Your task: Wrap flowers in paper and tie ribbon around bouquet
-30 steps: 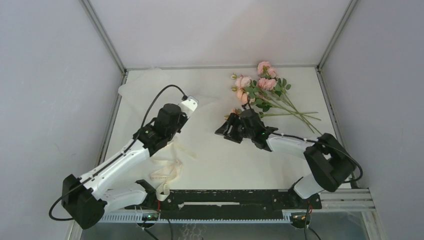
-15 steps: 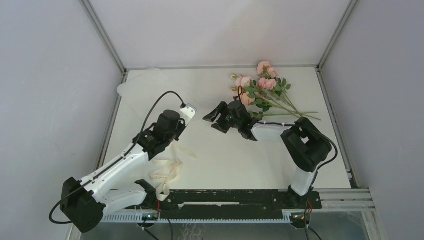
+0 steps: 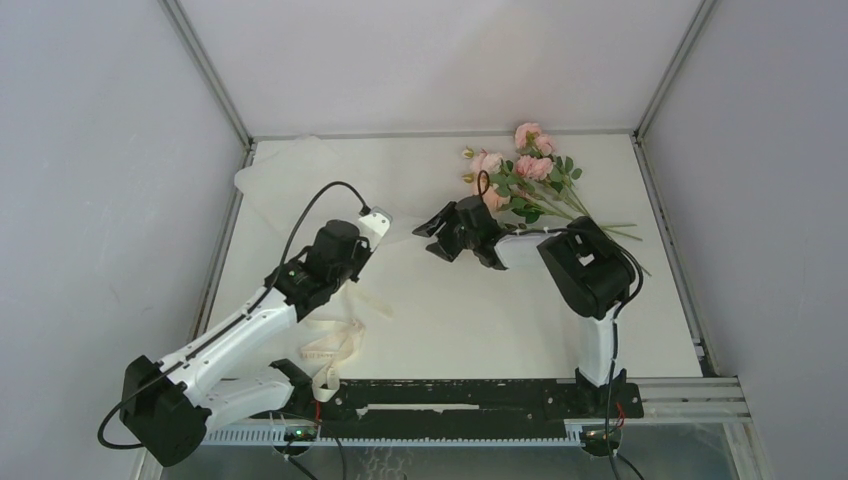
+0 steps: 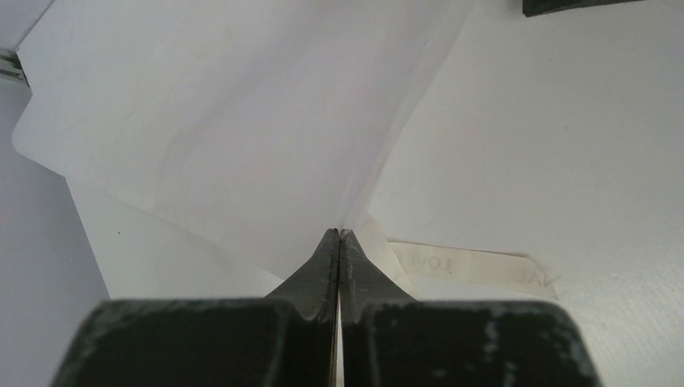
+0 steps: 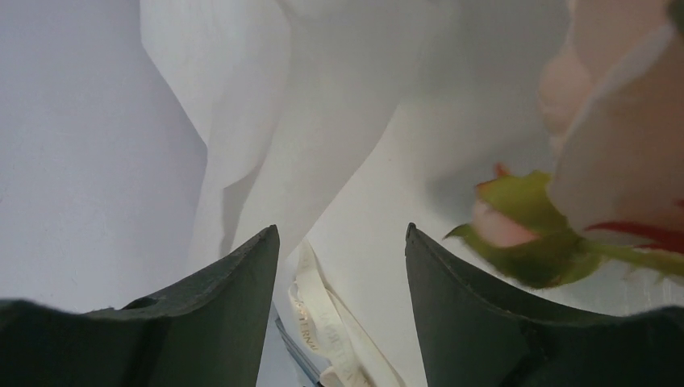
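Observation:
The off-white paper [image 3: 285, 170] lies at the far left of the table, and a ridge of it [image 4: 242, 121] rises to my left gripper [image 4: 339, 234], which is shut on its edge. In the top view that gripper [image 3: 349, 274] sits under its wrist. The cream ribbon [image 3: 335, 350] lies looped near the left arm's base, one lettered strip [image 4: 468, 262] just right of the left fingertips. The pink flowers [image 3: 525, 170] lie at the far right. My right gripper [image 3: 433, 236] is open and holds nothing, just left of the blooms. A pink bud [image 5: 516, 226] is beside its right finger, and the ribbon [image 5: 319, 322] shows between the jaws.
The white table [image 3: 450, 320] is boxed in by grey walls with metal corner rails. A black rail [image 3: 480, 395] with the arm bases runs along the near edge. The right arm's elbow [image 3: 590, 265] stands over the flower stems.
My right gripper has swung left and farther away, alongside the blooms, and its elbow has followed leftward. The left gripper has drawn slightly nearer, still pinching the paper.

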